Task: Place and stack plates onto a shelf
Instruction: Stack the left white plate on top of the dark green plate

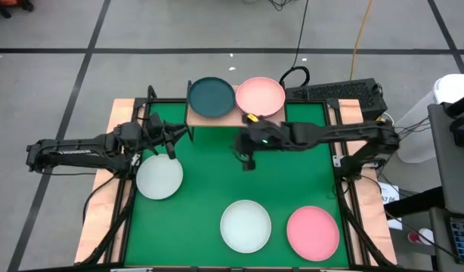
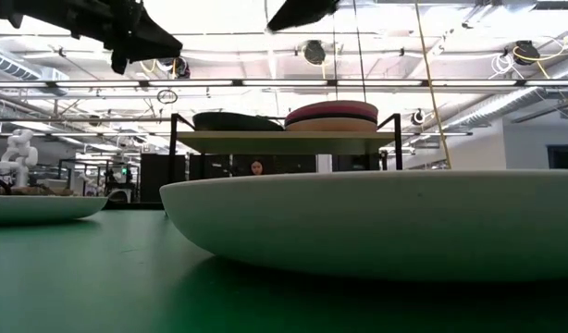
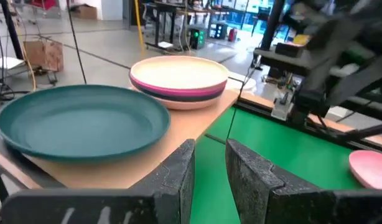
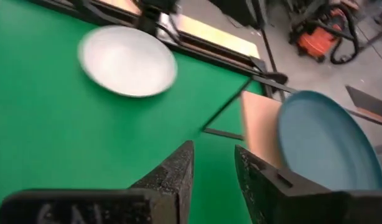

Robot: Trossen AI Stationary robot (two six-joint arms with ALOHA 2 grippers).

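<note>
The light-wood shelf (image 1: 236, 115) stands at the table's far edge. On it lie a dark teal plate (image 1: 211, 97) (image 3: 85, 121) and, to its right, a stack (image 1: 260, 96) (image 3: 178, 81) with a pale pink plate on top and magenta and dark ones beneath. Two mint-white plates (image 1: 159, 176) (image 1: 245, 225) and a pink plate (image 1: 313, 232) rest flat on the green table. My left gripper (image 1: 173, 145) (image 3: 211, 158) hovers open and empty just in front of the shelf's left part. My right gripper (image 1: 249, 162) (image 4: 214, 163) hangs open and empty over mid-table, below the stack.
A black frame rims the green table (image 1: 292, 174). In the low view the near white plate (image 2: 386, 222) fills the foreground, with the shelf (image 2: 284, 141) behind it. Cables and a keyboard (image 1: 334, 92) lie beyond the far right corner. Bare green shows between the plates.
</note>
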